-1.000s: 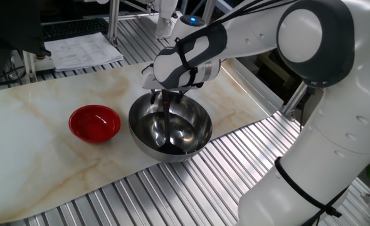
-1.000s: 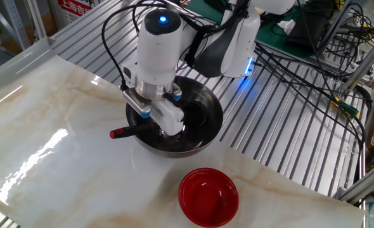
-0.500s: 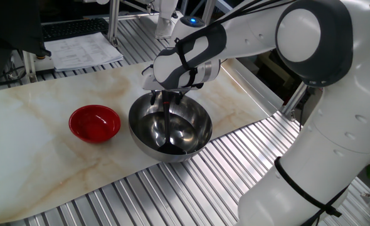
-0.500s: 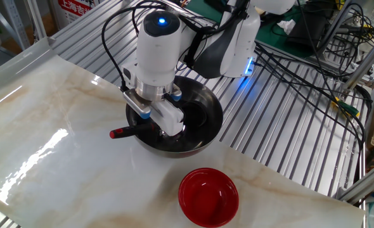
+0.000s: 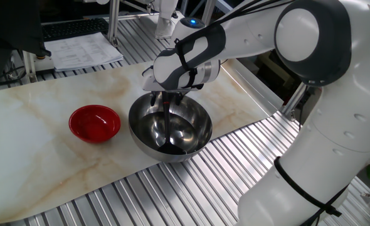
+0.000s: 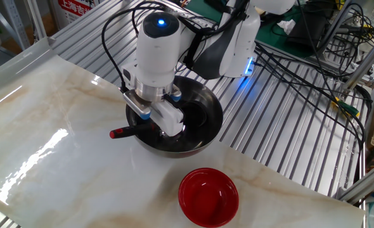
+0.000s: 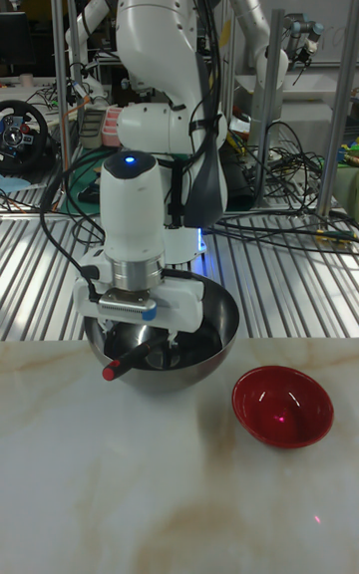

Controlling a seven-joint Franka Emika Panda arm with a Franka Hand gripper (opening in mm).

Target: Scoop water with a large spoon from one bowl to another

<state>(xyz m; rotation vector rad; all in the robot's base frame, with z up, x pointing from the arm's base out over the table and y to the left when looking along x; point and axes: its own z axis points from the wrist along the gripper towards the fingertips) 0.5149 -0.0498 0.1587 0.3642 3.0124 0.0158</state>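
Now the gripper [image 5: 167, 95] is open around the large spoon's handle, its cup low inside the steel bowl [image 5: 197, 129], beside the red bowl [image 5: 95, 122].

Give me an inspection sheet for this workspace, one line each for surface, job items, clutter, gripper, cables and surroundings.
Surface: marble-look board on a slatted metal table.
Job's things: steel bowl beside the red bowl, apart; ladle with its cup in the steel bowl, red-tipped handle over the rim.
Clutter: nothing seen on the board.
Gripper: gripper open around the ladle handle, over the steel bowl.
Cables: black bundle across the slats.
Surroundings: papers behind the board.
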